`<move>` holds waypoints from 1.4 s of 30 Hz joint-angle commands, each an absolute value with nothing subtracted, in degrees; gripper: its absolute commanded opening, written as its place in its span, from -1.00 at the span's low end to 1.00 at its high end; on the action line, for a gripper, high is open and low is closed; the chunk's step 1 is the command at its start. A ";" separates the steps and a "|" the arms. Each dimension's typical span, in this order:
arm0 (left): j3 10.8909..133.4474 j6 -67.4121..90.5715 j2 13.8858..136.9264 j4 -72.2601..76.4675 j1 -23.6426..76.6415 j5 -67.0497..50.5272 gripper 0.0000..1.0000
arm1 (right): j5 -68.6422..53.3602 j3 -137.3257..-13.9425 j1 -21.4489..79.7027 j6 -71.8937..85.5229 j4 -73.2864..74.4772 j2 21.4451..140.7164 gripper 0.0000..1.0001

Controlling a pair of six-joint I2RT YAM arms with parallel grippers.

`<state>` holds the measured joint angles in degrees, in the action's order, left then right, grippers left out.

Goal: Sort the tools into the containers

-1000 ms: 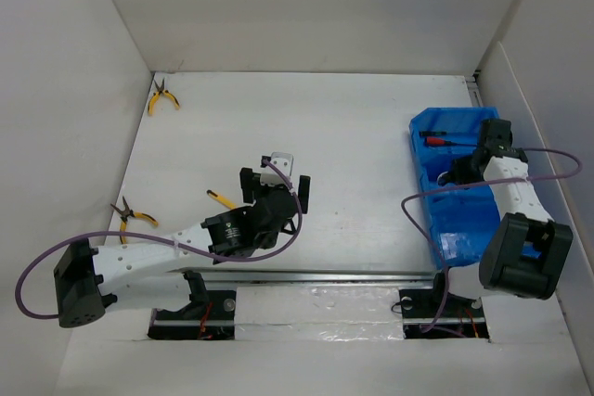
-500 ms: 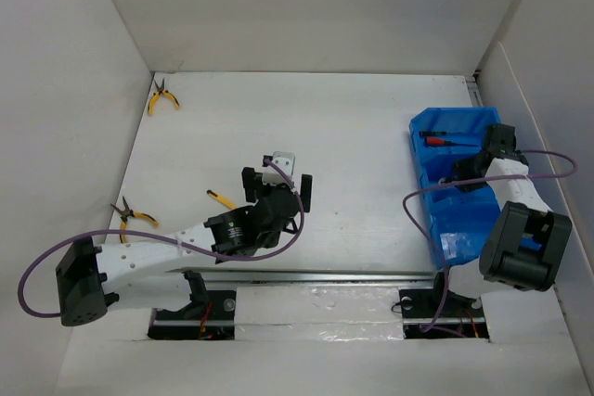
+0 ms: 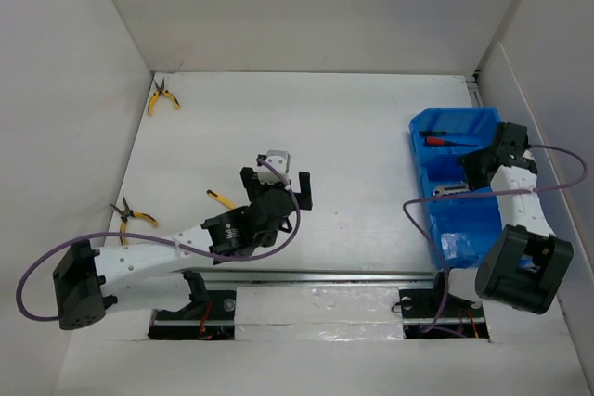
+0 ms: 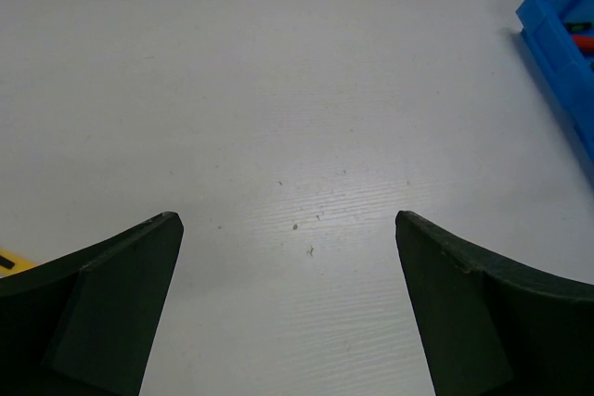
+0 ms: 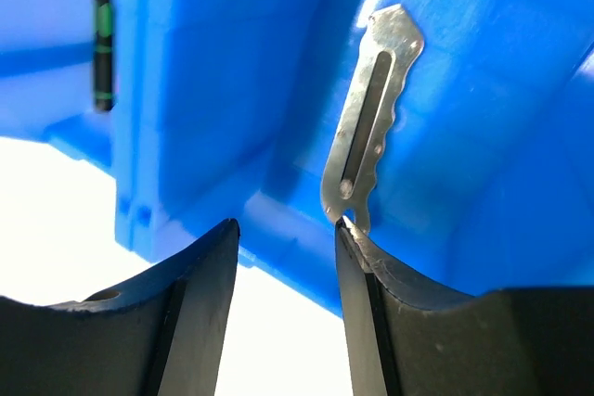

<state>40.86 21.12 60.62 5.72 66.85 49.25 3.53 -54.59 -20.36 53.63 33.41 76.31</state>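
The blue bin [image 3: 457, 215] stands at the right. A grey utility knife [image 3: 448, 190] lies in its middle compartment and a red screwdriver [image 3: 440, 137] in the far one. My right gripper [image 3: 475, 166] hovers over the bin, open. In the right wrist view its jaws [image 5: 286, 224] hold nothing, and the right fingertip is above the end of the knife [image 5: 371, 118]. My left gripper [image 3: 277, 181] is wide open above bare table at mid-table, empty [image 4: 288, 220]. Two yellow-handled pliers [image 3: 162, 96] [image 3: 133, 217] and a yellow utility knife lie on the left.
A dark screwdriver with green bands [image 5: 103, 39] lies in the neighbouring compartment. The bin's corner [image 4: 557, 34] shows at the upper right of the left wrist view. White walls close in the table on the left, back and right. A metal rail runs along the near edge.
The right jaws have spread and the knife now lies free in the bin; the right arm has drawn back a little to the right. The left arm barely moved.
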 commanded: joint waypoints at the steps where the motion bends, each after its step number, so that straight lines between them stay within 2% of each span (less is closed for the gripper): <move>1: 41.30 26.79 57.31 7.21 62.26 47.92 0.98 | 0.44 -56.86 -20.83 50.63 34.36 67.80 0.02; 5: 44.20 30.75 57.39 4.67 50.06 31.33 0.98 | -1.93 -55.81 -18.55 50.01 34.72 54.90 0.00; 9: 46.75 41.02 62.47 0.09 40.03 31.20 0.98 | -7.08 -53.71 -11.45 46.07 30.95 42.04 0.00; 12: 48.68 49.46 67.91 -5.35 33.87 30.67 0.98 | -15.26 -49.58 -9.06 42.99 24.62 31.87 0.01; 15: 52.64 59.57 73.36 -14.66 30.51 31.03 0.97 | -16.79 -47.21 -7.91 42.37 22.32 24.46 0.04; 18: 53.96 66.60 75.84 -20.38 26.99 29.97 0.93 | -16.78 -47.55 -7.91 39.13 23.91 23.73 0.04; 22: 52.04 72.94 75.32 -23.46 26.98 32.87 0.91 | -20.38 -47.99 -7.91 35.95 24.79 29.95 0.04; 28: 52.12 84.87 78.04 -36.00 26.98 38.76 0.85 | -24.44 -45.53 -7.91 36.65 20.83 31.20 0.03; 33: 52.21 89.02 79.71 -40.60 26.98 39.99 0.82 | -19.35 -45.97 -7.91 36.30 22.41 27.87 0.03; 42: 53.52 93.51 86.47 -44.73 25.14 38.67 0.87 | -20.31 -44.74 -7.91 37.26 21.62 28.65 0.04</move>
